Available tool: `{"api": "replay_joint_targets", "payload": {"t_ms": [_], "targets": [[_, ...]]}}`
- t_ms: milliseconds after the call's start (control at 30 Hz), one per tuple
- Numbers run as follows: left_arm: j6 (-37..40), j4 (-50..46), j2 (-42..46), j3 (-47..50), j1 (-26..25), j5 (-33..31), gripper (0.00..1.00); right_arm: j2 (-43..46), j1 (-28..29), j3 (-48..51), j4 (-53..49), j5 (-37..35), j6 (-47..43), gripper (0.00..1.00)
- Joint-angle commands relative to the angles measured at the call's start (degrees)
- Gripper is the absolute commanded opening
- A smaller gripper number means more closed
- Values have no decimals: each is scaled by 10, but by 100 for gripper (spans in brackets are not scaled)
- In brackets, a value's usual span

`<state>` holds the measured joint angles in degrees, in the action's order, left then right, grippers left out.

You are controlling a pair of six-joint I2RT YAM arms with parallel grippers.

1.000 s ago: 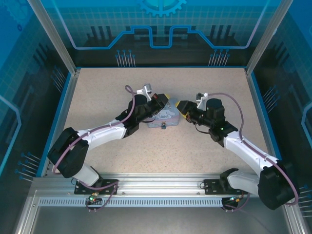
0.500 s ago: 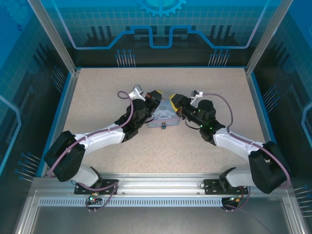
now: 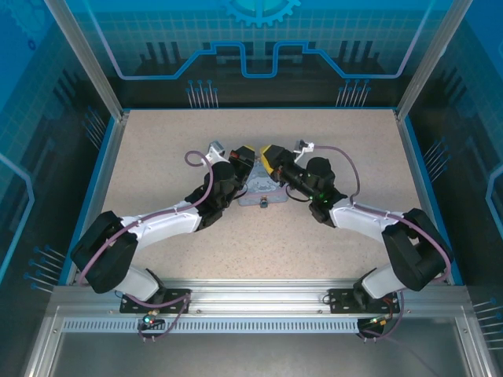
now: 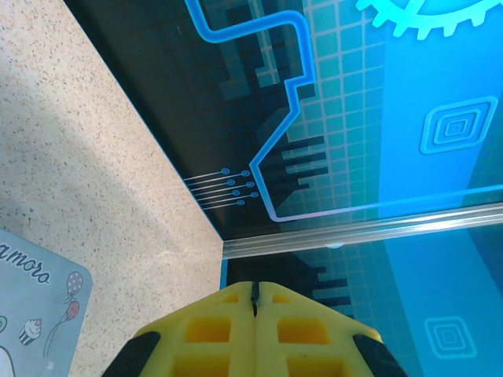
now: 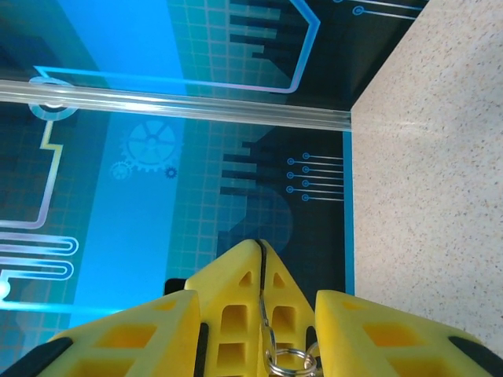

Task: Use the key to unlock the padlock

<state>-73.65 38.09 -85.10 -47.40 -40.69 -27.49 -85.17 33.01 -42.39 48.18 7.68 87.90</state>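
Top external view: both arms reach in over the middle of the counter (image 3: pixel 157 149), and their tips nearly meet above the pale cartoon tin (image 3: pixel 262 187). The left fingers (image 3: pixel 249 153) and the right fingers (image 3: pixel 270 153) sit just beside each other over the far side of the tin. The padlock (image 3: pixel 264 203) is the tiny dark blob at the tin's near edge, on the side toward the arm bases. So it's apart from both sets of fingers, with the tin's lid in between. It's too small to tell if it's hooked onto the tin or just touching it.

Left wrist view: the left fingers (image 4: pixel 254 297) are pressed together, 2 yellow pads meeting at a seam with a thin dark sliver visible between them at the tips. A corner of the tin (image 4: pixel 35 314) pokes in at the lower left, printed with balloons and a cupcake, lying flat on the speckled counter.

Right wrist view: the left fingers show in the middle, clamped on a thin metal sliver seen edge-on, which looks like the key (image 5: pixel 266 314). It runs along the seam between the pads, and 1 small split ring (image 5: pixel 284 363) hangs at the end nearest the camera. Can't tell whether the other end sticks out past the fingertips.
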Motion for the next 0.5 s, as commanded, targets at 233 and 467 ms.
{"api": "replay_joint_targets", "payload": {"t_ms": [233,467], "targets": [[-11,25,8,2,-5,-25,0,-24,21,-17,35,3,12,38],[-11,24,5,-1,-6,-26,0,-26,21,-16,37,6,14,26]]}}
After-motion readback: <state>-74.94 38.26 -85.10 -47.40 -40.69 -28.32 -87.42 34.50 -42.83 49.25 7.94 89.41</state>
